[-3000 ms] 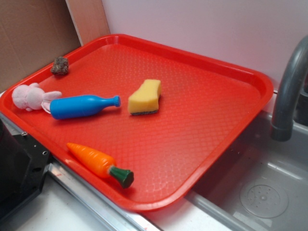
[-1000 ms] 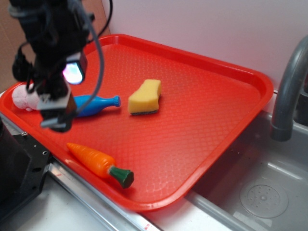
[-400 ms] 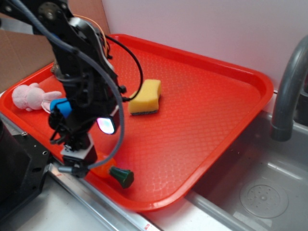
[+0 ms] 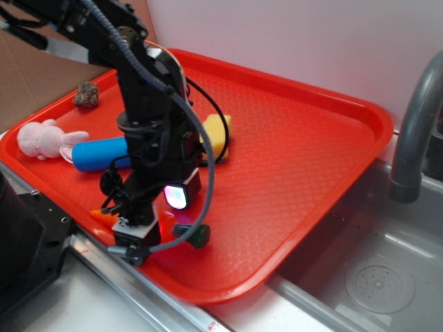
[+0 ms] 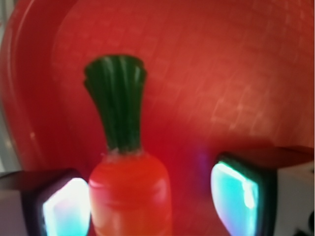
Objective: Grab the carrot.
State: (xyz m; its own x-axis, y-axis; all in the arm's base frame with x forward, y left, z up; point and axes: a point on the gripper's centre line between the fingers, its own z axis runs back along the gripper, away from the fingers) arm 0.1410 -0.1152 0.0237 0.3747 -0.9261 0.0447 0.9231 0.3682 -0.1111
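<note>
The carrot [image 5: 130, 196] is glossy orange with a dark green stem cap [image 5: 118, 108] and lies on the red tray [image 4: 311, 138] near its front edge. In the exterior view only its pointed tip [image 4: 104, 216] and green cap [image 4: 192, 235] show past the arm. My gripper [image 5: 150, 206] is open and lowered astride the carrot's thick end. The left pad [image 5: 66, 209] is close against the carrot. The right pad [image 5: 234, 196] stands apart, with tray showing in the gap. Seen from outside, the gripper [image 4: 156, 221] hides the carrot's middle.
A blue toy bottle [image 4: 100, 152], a pink plush bunny [image 4: 45, 138] and a brown lump [image 4: 86, 95] lie at the tray's left. A yellow sponge [image 4: 218, 138] sits behind the arm. A grey faucet [image 4: 415, 124] and sink [image 4: 374, 270] are on the right, a black box [image 4: 28, 242] at front left.
The arm came in from the upper left, passed over the blue bottle and dropped onto the carrot. The carrot's green cap now sits slightly farther right and back.
</note>
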